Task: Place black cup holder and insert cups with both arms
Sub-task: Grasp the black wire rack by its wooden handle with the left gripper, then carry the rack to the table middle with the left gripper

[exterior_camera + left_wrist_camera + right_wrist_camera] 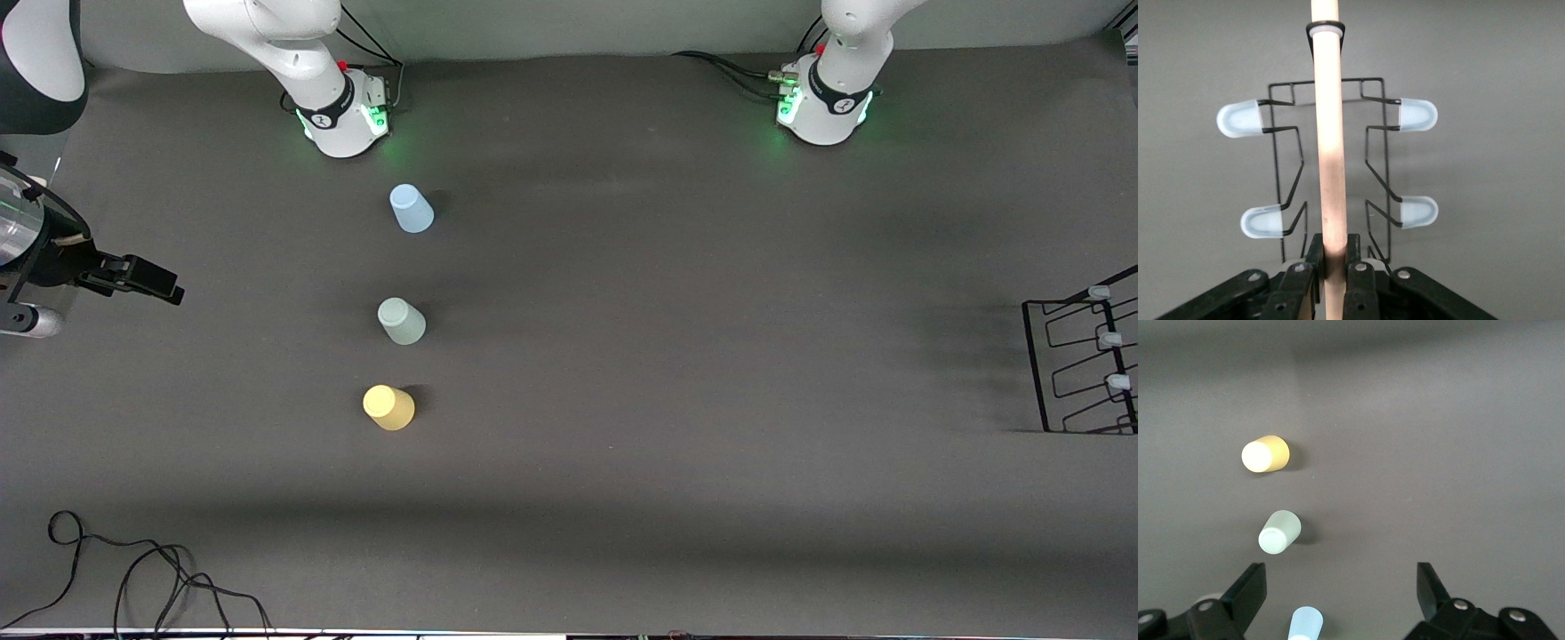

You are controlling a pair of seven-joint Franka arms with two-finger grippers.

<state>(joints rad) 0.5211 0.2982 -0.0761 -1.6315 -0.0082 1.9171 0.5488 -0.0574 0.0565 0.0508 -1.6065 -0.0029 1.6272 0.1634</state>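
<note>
The black cup holder [1034, 366] shows partly at the left arm's end of the table, cut off by the view's edge. In the left wrist view my left gripper [1335, 243] is shut on its light wooden rod handle [1327, 147], with pale tipped pegs [1241, 119] on both sides. The cups stand upside down in a row toward the right arm's end: light blue [411, 209], pale green [402, 321], yellow [388, 407]. My right gripper [164, 286] hangs open and empty at that end, apart from them. Its wrist view [1341, 580] shows yellow [1265, 454], green [1279, 531] and blue [1305, 623].
A loose black cable [133, 569] lies at the near corner at the right arm's end. The arm bases [342, 116] [827, 107] stand along the edge farthest from the front camera. Dark grey mat [676, 356] lies between the cups and the holder.
</note>
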